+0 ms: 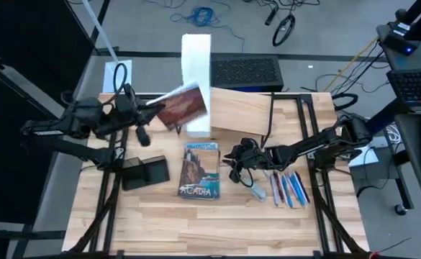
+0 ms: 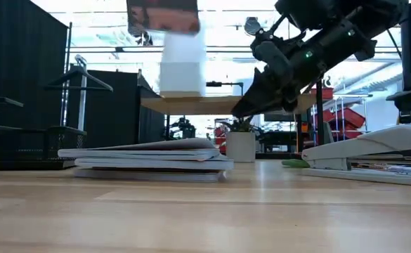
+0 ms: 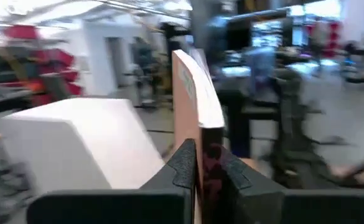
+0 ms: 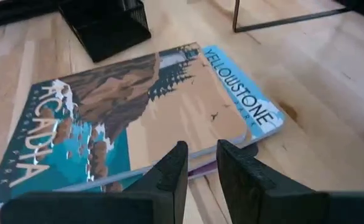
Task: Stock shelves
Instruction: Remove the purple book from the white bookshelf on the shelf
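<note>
High view is showing, nearest the front edge of the counter, a stack of notebooks lying flat, the Acadia cover on top and a Yellowstone one peeking out beneath it. Just to their left a small black organizer tray is sitting; to their right are a stapler and a row of pens. The right gripper is hovering just beside the stack's right edge, its fingers nearly closed with only a narrow gap and nothing between them.

Farther back, the left gripper is clenching a reddish-brown book by its edge, holding it in the air and tilted, up against the tall white file box.

Behind that, the shelves, a low light-wood riser on thin black legs, are standing at the back middle of the counter, the long axis running left to right with a slight skew. The white box is standing at their left end, between the held book and the bare top.
</note>
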You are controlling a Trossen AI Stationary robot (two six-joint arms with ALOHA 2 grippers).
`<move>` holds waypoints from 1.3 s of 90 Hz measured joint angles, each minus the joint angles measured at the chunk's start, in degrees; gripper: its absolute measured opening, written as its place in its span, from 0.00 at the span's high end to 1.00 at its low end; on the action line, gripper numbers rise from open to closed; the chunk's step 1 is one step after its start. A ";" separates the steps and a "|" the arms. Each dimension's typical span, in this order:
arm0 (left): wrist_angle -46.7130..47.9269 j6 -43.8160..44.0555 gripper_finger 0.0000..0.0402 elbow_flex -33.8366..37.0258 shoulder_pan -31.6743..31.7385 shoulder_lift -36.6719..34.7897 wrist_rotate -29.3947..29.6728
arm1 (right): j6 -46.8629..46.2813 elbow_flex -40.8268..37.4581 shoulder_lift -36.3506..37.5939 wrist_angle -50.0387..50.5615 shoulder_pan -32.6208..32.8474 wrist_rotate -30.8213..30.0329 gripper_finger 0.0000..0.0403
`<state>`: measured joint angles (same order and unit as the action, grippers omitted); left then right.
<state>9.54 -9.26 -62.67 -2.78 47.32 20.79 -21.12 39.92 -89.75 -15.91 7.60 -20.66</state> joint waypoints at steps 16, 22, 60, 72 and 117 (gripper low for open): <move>0.54 1.39 0.99 -1.47 -2.73 -1.57 -0.58 | 1.24 0.00 0.41 0.14 -0.03 -0.01 0.83; 1.13 3.70 0.99 -1.47 -3.27 -1.80 -2.36 | 1.26 0.00 0.41 0.19 -0.03 -0.02 0.83; 9.41 28.35 0.98 6.07 -4.69 0.44 -19.97 | -1.84 0.00 3.49 11.10 0.01 0.88 0.83; 2.50 35.51 0.98 16.50 -5.25 0.23 -16.62 | -3.82 0.00 7.92 18.31 0.02 0.93 0.83; -27.42 53.83 0.98 43.60 -2.41 2.29 -13.36 | -2.89 0.00 14.37 19.48 -0.66 -2.26 0.83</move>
<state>-17.88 44.57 -19.07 -5.19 49.61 7.42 -24.01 39.92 -75.37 3.57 6.95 -22.92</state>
